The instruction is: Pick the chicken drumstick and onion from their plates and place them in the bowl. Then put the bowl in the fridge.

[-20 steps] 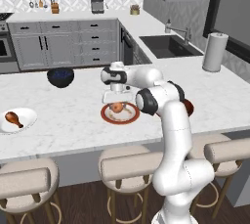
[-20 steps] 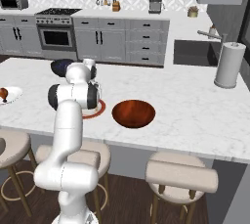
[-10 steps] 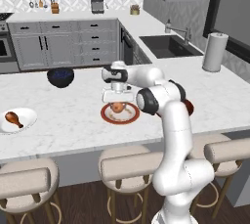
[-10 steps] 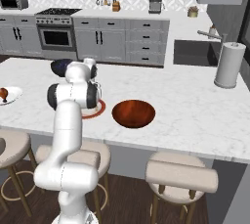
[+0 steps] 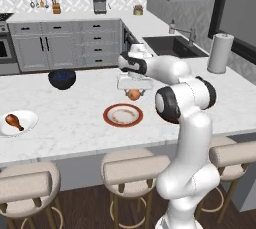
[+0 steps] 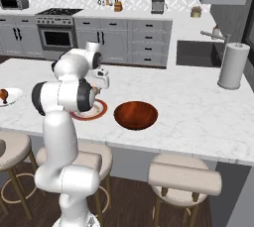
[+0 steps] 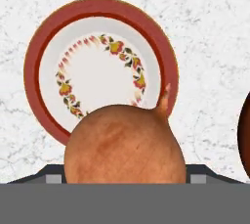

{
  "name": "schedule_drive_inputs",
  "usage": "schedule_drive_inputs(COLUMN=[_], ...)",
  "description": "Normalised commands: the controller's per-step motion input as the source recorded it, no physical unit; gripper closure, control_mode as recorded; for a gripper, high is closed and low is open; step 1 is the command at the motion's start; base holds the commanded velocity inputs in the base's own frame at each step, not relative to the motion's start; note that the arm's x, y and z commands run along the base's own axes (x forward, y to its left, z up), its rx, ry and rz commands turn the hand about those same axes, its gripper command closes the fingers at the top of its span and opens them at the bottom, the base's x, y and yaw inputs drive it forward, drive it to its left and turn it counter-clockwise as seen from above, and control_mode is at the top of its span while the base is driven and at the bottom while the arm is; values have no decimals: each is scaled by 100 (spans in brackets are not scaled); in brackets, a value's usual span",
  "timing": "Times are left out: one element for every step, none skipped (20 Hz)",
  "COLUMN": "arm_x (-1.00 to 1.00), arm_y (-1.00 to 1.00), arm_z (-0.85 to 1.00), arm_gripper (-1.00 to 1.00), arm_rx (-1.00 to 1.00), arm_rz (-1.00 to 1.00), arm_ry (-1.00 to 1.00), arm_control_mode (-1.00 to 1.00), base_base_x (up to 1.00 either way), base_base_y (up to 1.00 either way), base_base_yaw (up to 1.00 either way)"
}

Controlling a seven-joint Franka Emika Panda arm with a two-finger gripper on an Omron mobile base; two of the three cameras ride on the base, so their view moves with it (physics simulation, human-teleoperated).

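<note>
Hanging above the white marbled bench point(image 5: 75, 118), the robot's hand point(image 5: 133, 92) is clamped on the small round tan-orange onion point(image 5: 133, 94), which sits lifted clear of the round cream plate with the wide red-brown rim point(image 5: 123, 115). From the hand camera the onion point(image 7: 125, 149) bulges large in the foreground, its little pointed tip up to the right, with the flower-patterned plate point(image 7: 100, 66) bare beneath and beyond it. In the right base view the hand point(image 6: 100, 83) is partly masked by the arm's own joints, and the rimmed plate point(image 6: 94, 111) peeks out just beside the arm.

Right of that plate, close by but not touching, rests the wide, shallow, glossy reddish-brown bowl point(image 6: 135, 115) with nothing inside it; its dark edge point(image 7: 244, 135) cuts into the right side of the hand view.

Well apart at the left end of the bench lies the small reddish-brown chicken drumstick point(image 5: 13, 121) on the plain white round plate point(image 5: 24, 122), thin bone end pointing toward the front edge. A smaller dark blue-black bowl point(image 5: 62, 79) stands farther back on the bench. A white paper-towel roll point(image 5: 220, 53) stands upright near the dark sink point(image 5: 172, 46) on the right.
</note>
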Motion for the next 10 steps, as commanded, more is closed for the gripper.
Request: schedule_drive_inputs(arm_x=[-73, -74, -100, -100, -93, -91, -91, -78, -71, -75], arm_y=[-75, -81, -84, -88, -93, -84, -94, -100, -100, -100], arm_z=[100, 100, 100, 81, 68, 46, 28, 20, 21, 34], arm_gripper=[100, 100, 100, 100, 100, 100, 100, 100, 100, 100], arm_rx=[0, 0, 0, 0, -3, -9, -5, 0, 0, 0], arm_rz=[-11, -11, -24, -32, -33, -31, -29, -27, -26, -27], arm_ry=[-41, -35, -32, -18, -9, -15, -18, -7, 0, 0], arm_control_mode=[-100, -100, -100, -100, -100, -100, -100, -100, -100, -100], base_base_x=[0, 0, 0, 0, 0, 0, 0, 0, 0, 0], base_base_y=[0, 0, 0, 0, 0, 0, 0, 0, 0, 0], base_base_yaw=[0, 0, 0, 0, 0, 0, 0, 0, 0, 0])
